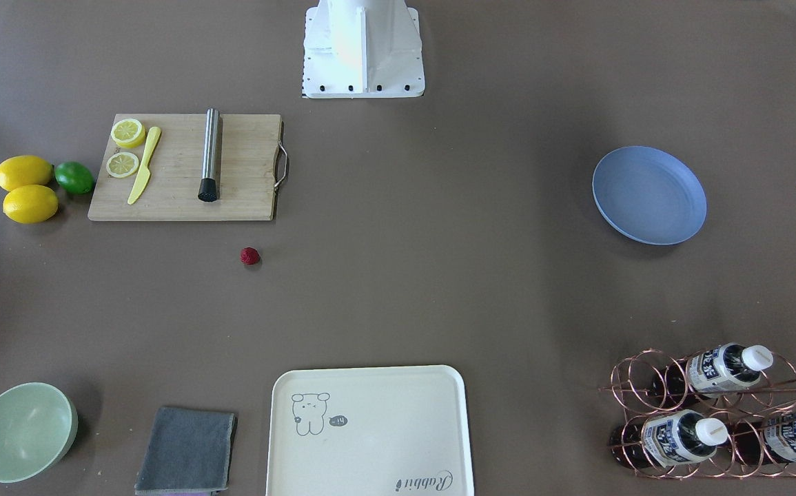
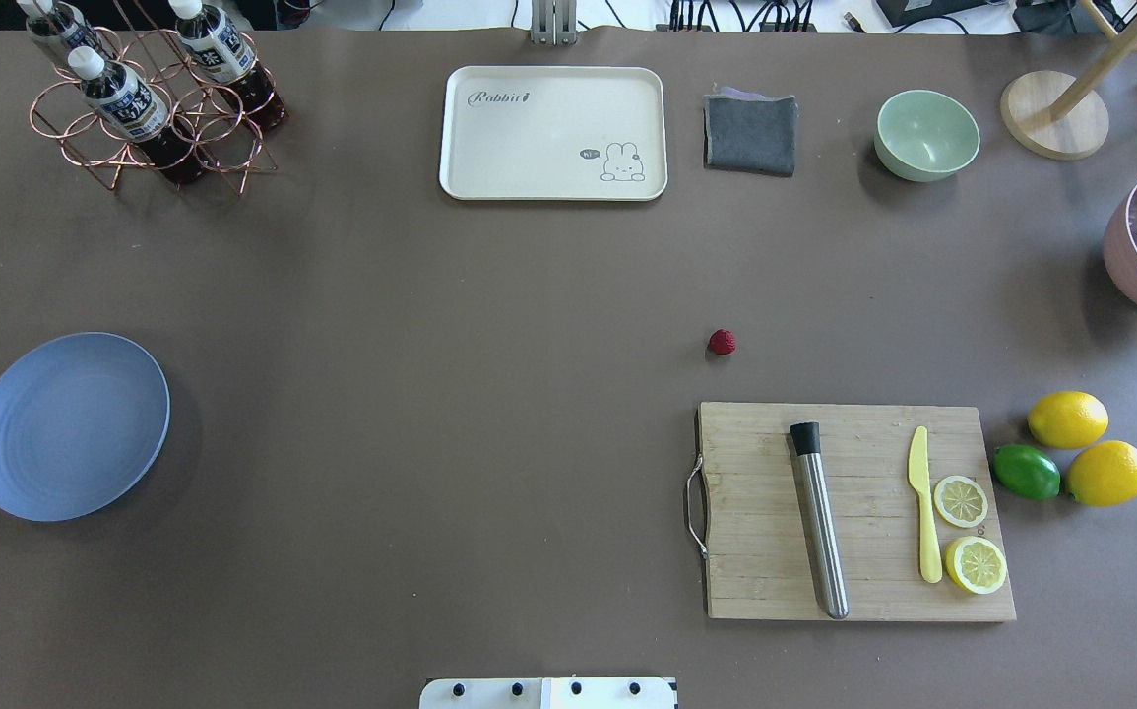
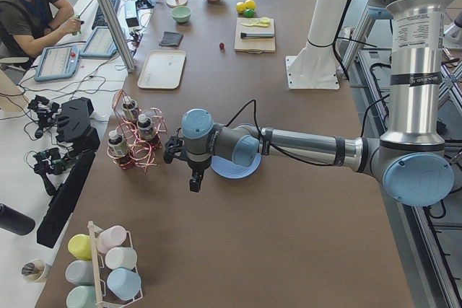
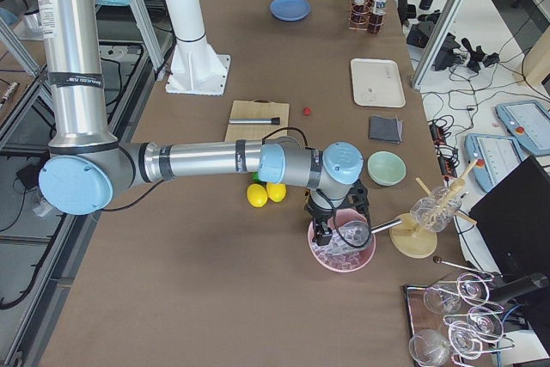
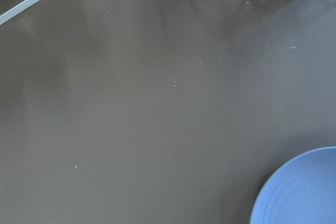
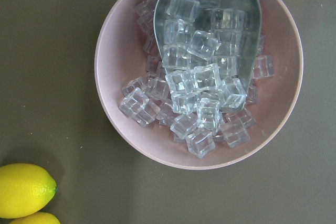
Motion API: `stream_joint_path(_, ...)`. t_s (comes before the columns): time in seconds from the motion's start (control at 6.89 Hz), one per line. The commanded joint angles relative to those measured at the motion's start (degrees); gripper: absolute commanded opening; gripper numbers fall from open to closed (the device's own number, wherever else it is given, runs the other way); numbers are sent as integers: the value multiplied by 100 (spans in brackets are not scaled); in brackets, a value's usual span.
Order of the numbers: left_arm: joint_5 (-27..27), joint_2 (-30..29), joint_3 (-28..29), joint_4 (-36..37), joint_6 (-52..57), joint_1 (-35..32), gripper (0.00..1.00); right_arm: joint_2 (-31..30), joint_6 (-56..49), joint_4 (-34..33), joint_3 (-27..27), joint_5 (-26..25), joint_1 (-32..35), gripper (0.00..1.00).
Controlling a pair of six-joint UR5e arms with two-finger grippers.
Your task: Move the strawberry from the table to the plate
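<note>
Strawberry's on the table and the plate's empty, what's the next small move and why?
Probably swing the right end effector away from the ice bowl toward the strawberry. It lies free on the table just beyond the cutting board, on the robot's right half. The plate sits far on the left, and neither arm is near the strawberry.

Two high cams face each other across the table (image 1: 439, 275), both seeing the plate (image 1: 648, 195) and cutting board (image 1: 246, 172). One side cam at each end looks lengthwise. Wrist cams stare down, close: left at the plate's edge, right at the ice bowl (image 6: 113, 72).
</note>
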Motion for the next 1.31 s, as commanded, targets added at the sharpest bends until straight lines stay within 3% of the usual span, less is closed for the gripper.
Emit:
stream_joint_path(0.0,-4,19,8,-13,-3,0,98,0,1,-2,-5,-1,0,100)
stream_joint_path(1.16,4,107,79,-417,6,0,97,62,-8,7,-154,-1,-53,100)
